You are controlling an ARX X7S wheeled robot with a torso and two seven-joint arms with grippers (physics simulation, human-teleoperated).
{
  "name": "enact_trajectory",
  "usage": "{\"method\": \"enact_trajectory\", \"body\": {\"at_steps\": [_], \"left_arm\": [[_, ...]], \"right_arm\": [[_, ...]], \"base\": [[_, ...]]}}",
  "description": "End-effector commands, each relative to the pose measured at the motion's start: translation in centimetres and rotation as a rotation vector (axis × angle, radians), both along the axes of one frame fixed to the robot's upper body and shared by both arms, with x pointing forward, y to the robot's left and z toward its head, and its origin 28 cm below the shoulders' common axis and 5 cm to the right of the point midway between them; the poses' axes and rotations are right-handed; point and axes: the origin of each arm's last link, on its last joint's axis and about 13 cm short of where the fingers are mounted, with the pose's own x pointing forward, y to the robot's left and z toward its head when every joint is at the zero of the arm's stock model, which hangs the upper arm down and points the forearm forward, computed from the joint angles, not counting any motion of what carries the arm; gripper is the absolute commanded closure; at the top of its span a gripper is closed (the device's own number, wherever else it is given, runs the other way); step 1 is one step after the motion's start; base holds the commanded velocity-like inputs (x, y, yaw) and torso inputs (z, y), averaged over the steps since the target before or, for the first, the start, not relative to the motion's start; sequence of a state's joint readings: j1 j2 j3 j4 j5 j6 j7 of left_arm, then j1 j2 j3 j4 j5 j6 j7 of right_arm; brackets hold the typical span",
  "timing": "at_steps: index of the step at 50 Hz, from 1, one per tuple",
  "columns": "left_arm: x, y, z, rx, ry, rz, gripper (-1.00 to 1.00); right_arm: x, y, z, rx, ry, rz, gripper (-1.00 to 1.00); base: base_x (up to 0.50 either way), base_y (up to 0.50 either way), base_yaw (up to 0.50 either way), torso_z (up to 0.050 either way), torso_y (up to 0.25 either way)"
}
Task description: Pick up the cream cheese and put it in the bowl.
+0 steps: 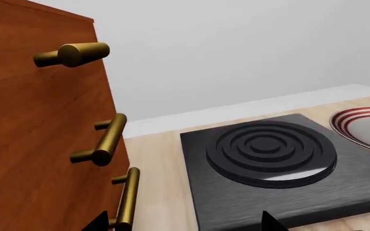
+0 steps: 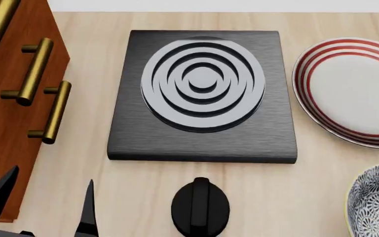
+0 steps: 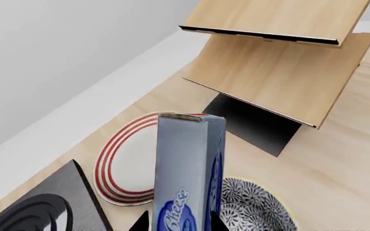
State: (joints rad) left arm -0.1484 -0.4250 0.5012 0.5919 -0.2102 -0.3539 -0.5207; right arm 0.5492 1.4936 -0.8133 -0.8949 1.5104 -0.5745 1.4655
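Blue and silver-grey, the cream cheese (image 3: 188, 178) box stands on end between the black fingers of the right gripper (image 3: 178, 222), which is clenched on its lower part. In the right wrist view the box hangs above the table, with the bowl (image 3: 256, 209) just below and beside it and the red-ringed plate (image 3: 124, 166) behind it. The box is not in the bowl.

From the head view, the bowl (image 2: 374, 205) sits at the right edge of the pale wooden table (image 2: 136, 192), near the plate (image 2: 351, 91) but apart from it. A black stove plate (image 2: 203, 96) with concentric rings lies in the middle, with a black knob (image 2: 201, 207) in front of it. A brown cabinet (image 2: 8, 128) with brass handles (image 2: 50, 112) stands on the left.

The left gripper (image 2: 41, 207) is by the cabinet's lower corner; its two dark fingers are spread apart and grasp nothing.

A light wooden rack (image 3: 281, 57) with slanted shelves stands beyond the plate in the right wrist view.
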Motion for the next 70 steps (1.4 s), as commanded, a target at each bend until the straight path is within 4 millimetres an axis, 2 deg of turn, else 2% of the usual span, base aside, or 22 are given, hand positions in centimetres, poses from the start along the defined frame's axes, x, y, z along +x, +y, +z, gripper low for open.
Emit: {"method": "enact_trajectory", "body": {"at_steps": [1, 36, 70], "left_arm": [[0.0, 0.0, 0.0, 0.001, 0.001, 0.0, -1.0], [0.1, 0.0, -0.1, 0.002, 0.009, -0.001, -1.0], [0.1, 0.0, -0.1, 0.003, 0.012, 0.0, -1.0]], "right_arm": [[0.7, -0.1, 0.7, -0.013, -0.066, 0.008, 1.0], [1.9, -1.0, -1.0, 0.019, -0.018, -0.006, 1.0], [3.2, -0.9, -2.7, 0.033, 0.028, 0.01, 1.0]], "base": [[0.0, 0.0, 0.0, 0.0, 0.0], [0.0, 0.0, 0.0, 0.0, 0.0], [0.0, 0.0, 0.0, 0.0, 0.001]]}}
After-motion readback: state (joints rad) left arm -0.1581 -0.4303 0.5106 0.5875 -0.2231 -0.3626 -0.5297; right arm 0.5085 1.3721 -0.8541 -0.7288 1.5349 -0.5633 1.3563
